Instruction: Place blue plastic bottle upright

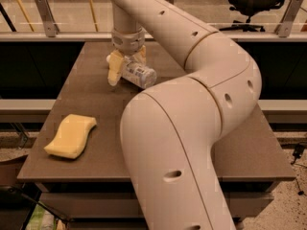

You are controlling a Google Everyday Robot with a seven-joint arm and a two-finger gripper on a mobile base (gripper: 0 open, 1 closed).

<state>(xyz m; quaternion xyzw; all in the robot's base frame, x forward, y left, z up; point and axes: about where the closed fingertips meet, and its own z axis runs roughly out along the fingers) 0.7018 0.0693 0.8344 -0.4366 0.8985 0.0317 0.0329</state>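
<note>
Hanging over lying blue plastic bottle (pixel 142 75) — hand (pixel 126 70).

Your tool (pixel 126 68) sits low over the far left of the table (pixel 86 99) and covers the neck of the blue plastic bottle (pixel 141 75); you see only its white cap and labelled body. The print is too small to read. The arm (pixel 182 143) hides the table's middle and near right, and the bottom edge cuts it off.
</note>
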